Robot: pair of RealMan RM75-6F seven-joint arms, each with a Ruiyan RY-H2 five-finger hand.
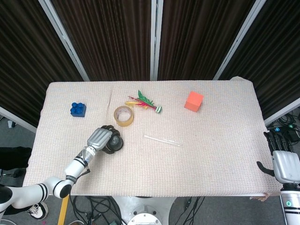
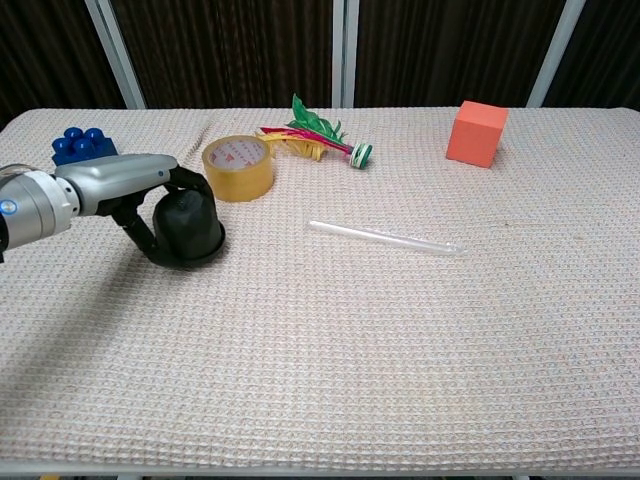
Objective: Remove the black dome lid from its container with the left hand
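My left hand (image 1: 100, 139) (image 2: 130, 190) grips a black dome lid (image 2: 187, 226) (image 1: 114, 142), fingers wrapped around it from the left. The lid sits low at the tablecloth, left of centre, just in front of the tape roll; whether it touches the cloth I cannot tell. No container is visible under or near it. My right hand (image 1: 283, 161) shows only in the head view, off the table's right front corner, fingers spread and holding nothing.
A yellow tape roll (image 2: 238, 168) stands just behind the lid. A blue toy brick (image 2: 82, 145) lies at the far left, a feathered shuttlecock (image 2: 315, 135) behind the tape, an orange cube (image 2: 476, 132) at the back right, a clear straw (image 2: 385, 237) mid-table.
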